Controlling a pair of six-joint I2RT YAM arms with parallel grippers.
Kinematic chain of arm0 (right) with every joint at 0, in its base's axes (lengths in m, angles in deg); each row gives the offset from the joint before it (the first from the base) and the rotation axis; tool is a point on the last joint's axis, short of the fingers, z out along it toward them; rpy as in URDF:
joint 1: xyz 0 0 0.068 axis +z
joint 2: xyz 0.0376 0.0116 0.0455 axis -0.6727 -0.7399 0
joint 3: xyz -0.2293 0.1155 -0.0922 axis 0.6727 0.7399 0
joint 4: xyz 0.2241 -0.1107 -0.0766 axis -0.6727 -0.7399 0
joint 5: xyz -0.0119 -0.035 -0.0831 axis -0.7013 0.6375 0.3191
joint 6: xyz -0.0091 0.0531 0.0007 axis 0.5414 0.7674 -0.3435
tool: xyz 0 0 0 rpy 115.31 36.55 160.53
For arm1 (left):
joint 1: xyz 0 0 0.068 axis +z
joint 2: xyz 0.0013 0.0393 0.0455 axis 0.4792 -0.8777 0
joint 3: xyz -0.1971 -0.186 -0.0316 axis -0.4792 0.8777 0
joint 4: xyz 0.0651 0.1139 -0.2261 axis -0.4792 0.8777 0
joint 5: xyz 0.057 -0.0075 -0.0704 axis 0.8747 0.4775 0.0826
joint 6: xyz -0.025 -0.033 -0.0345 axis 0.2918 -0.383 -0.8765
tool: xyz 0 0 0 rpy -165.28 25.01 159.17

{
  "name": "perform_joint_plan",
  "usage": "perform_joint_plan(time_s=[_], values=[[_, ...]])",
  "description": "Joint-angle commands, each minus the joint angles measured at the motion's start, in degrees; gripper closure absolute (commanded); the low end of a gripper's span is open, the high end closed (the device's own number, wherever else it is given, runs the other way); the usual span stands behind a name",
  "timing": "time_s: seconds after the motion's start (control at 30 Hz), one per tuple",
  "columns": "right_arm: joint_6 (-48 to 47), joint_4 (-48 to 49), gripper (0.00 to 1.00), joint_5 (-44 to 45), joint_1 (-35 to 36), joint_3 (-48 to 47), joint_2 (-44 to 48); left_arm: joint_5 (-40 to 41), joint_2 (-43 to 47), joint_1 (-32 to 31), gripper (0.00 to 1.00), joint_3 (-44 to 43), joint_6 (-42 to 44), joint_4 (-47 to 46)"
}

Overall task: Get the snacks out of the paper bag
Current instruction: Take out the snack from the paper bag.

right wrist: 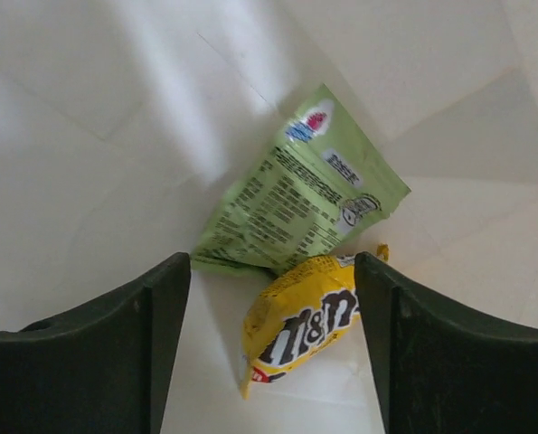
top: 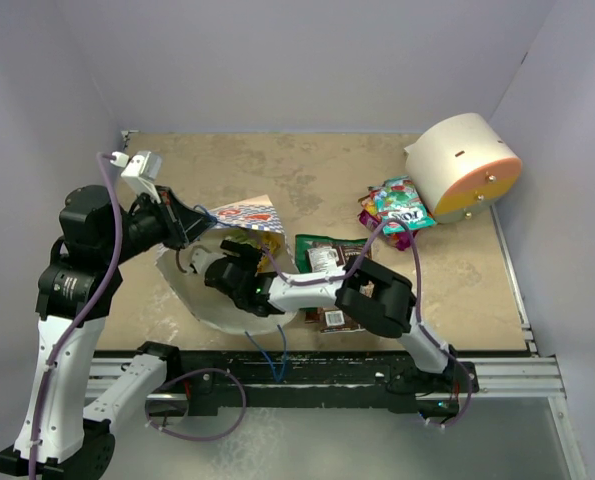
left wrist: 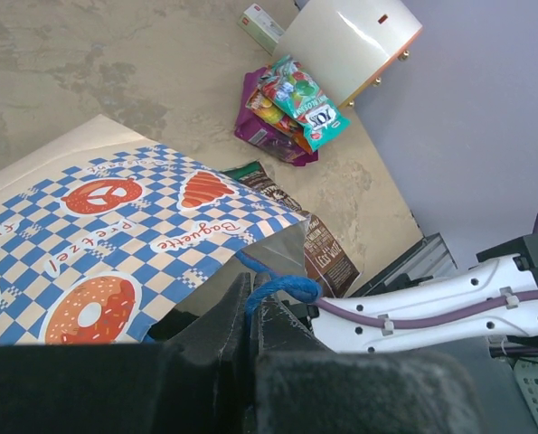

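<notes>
Desk: a mottled tan top walled in by pale panels, with both arms mounted at its near edge.
Bag: lies on its side left of centre, its mouth turned toward the arms. The blue-and-white checked outside faces up and the cream inside is laid open.
Cylinder: cream with an orange face, lying in the far right corner, well apart from the bag.
Right claw: reaches into the bag's mouth. Its jaws stand wide on either side of a yellow packet, with no grip shown.
Left claw: pinched tight on the bag's blue handle at the far left side of the mouth.
Chip bag: green and brown, flat on the desk just right of the bag, partly under the right arm.
Candy bags: teal, pink and purple, heaped just beside the cylinder.
Green packet: inside the bag, printed back up, tilted against the paper.
Yellow packet: inside the bag, its top edge overlapping the green one's lower edge, between the right claw's fingers.
</notes>
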Motion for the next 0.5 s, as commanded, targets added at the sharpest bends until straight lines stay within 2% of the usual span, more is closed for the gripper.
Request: perform_joint_plan(time_s=[0.0, 0.17, 0.33, 0.47], values=[[-0.1, -4.3, 0.28, 5.8, -2.3, -3.7, -0.7, -0.3, 0.8, -0.2, 1.0, -2.2, -0.5, -2.1], [-0.3, -5.3, 0.35, 4.8, -4.1, -3.8, -1.4, 0.2, 0.9, -0.2, 1.0, -2.7, -0.3, -2.0], [-0.2, -8.3, 0.59, 3.8, -4.5, -5.9, -2.0, 0.5, 0.5, -0.2, 1.0, -3.0, -0.2, -2.4], [0.7, -8.2, 0.7, 2.1, -4.0, -4.2, 2.4, 0.9, 0.5, -0.2, 1.0, -2.8, -0.1, -2.8]])
